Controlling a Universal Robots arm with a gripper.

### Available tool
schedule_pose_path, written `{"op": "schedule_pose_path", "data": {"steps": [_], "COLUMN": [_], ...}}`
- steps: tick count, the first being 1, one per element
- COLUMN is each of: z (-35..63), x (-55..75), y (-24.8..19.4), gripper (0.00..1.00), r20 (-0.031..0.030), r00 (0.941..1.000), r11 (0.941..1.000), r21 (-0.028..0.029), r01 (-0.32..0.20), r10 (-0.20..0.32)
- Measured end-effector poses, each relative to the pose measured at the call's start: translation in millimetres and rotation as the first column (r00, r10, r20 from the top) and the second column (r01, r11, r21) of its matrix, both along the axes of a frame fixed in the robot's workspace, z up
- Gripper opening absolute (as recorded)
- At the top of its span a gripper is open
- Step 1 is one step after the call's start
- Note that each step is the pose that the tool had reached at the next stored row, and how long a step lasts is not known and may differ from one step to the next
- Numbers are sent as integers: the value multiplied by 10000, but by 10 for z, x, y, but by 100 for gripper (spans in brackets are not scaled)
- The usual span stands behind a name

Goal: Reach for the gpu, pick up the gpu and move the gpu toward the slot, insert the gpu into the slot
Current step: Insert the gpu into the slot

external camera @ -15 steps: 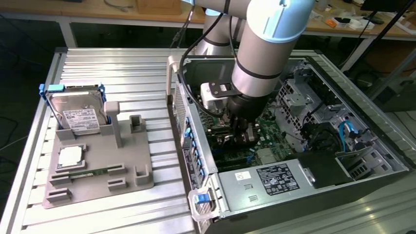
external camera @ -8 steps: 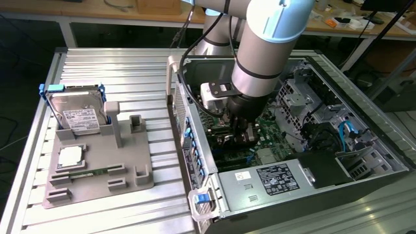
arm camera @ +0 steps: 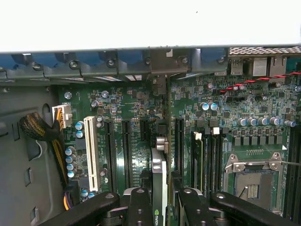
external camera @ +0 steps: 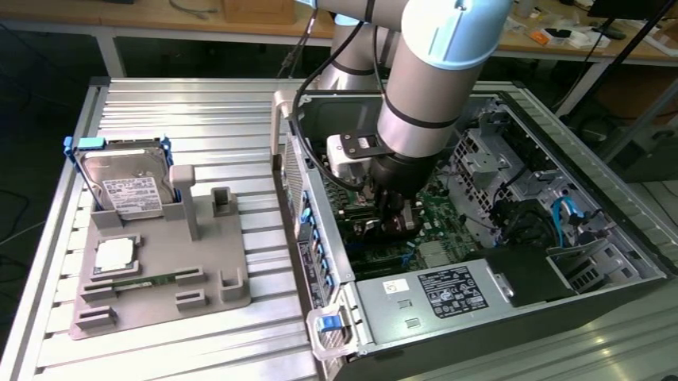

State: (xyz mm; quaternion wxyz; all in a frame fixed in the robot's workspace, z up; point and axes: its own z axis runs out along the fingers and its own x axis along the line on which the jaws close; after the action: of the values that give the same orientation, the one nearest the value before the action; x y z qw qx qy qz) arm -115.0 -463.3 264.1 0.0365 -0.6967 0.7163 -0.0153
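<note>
On a ribbed metal table (external camera: 159, 111), an open PC case (external camera: 625, 262) lying on its side, the arm (external camera: 429, 71) reaching in from above; beside the case, on the exterior view's left, a grey fixture (external camera: 222, 262) holding a hard drive (external camera: 127, 190). Over the green motherboard (arm camera: 136, 108), the gripper (arm camera: 162, 209) partly closed and clamped on the gpu (arm camera: 159, 183), held edge-on and upright between long black slots (arm camera: 126, 150). Seated or just above the board: cannot tell.

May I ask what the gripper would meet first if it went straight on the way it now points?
Likely the motherboard: the gripper points at it, and the gpu it holds edge-on would touch among the expansion slots first.
</note>
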Motion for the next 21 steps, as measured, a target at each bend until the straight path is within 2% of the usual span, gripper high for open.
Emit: {"op": "schedule_pose_path", "data": {"steps": [13, 21], "z": [-39, -30], "x": [0, -1], "y": [0, 1], "gripper": [27, 27], "r20": [0, 4], "r00": [10000, 10000], "r11": [10000, 10000], "r21": [8, 17], "r01": [0, 0], "r10": [0, 0]}}
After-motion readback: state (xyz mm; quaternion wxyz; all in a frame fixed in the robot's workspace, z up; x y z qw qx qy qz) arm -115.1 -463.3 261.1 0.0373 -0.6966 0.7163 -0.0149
